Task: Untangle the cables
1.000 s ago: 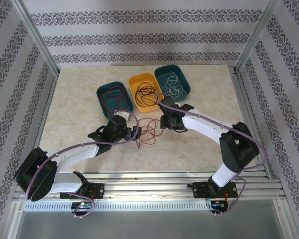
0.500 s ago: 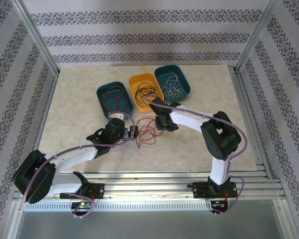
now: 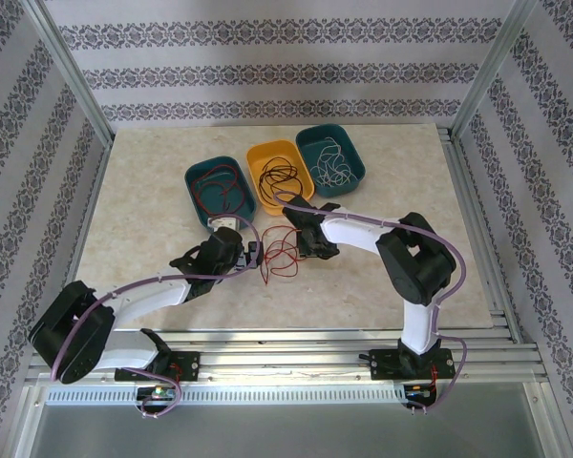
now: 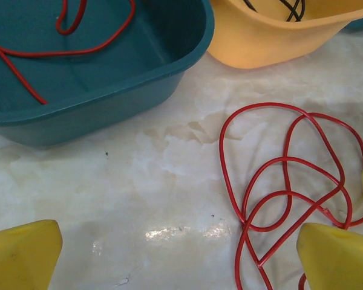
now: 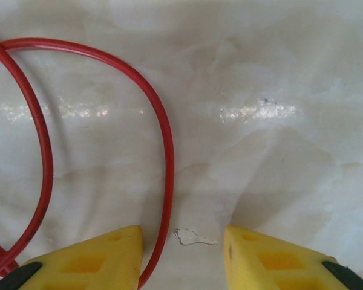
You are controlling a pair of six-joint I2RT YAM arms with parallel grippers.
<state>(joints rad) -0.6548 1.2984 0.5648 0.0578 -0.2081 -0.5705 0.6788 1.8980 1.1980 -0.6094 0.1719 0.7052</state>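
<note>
Sorting looks mostly done: I see cables (image 3: pixel 279 176) lying in three trays (image 3: pixel 256 153) | one looped red cable (image 3: pixel 281 250) left on the table (image 3: pixel 143 219) | left gripper (image 4: pixel 181 254) spread wide beside it | right gripper (image 5: pixel 181 257) half-spread astride a strand, not pinching.

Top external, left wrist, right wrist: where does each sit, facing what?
Top external: high behind the bases, looking down on the table, with left arm and right arm in frame.
Left wrist: low, facing the teal tray, yellow fingers at the bottom corners.
Right wrist: close over the table, fingers at the bottom.
Shared: all see the loose red cable.
</note>
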